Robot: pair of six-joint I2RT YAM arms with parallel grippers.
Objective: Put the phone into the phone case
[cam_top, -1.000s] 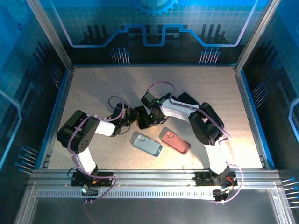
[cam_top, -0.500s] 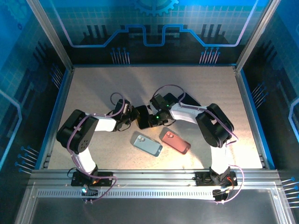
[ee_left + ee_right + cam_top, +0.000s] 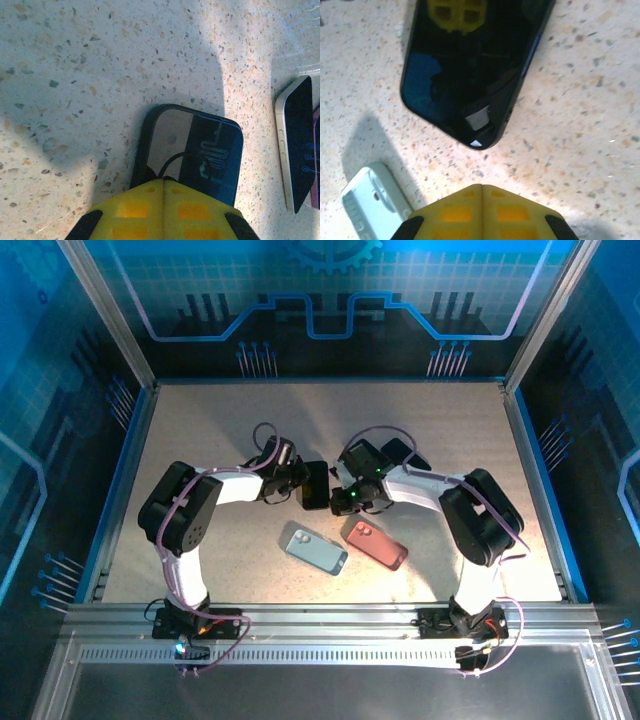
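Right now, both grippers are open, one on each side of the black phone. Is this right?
No: both grippers are shut. The wrist views show the left gripper and right gripper with fingers together, one on each side of the black phone.

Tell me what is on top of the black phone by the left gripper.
The left gripper, jaws shut, overlaps the near end of the phone and hides it; contact is unclear. The rest is bare, with reflections only. It lies flat on the table.
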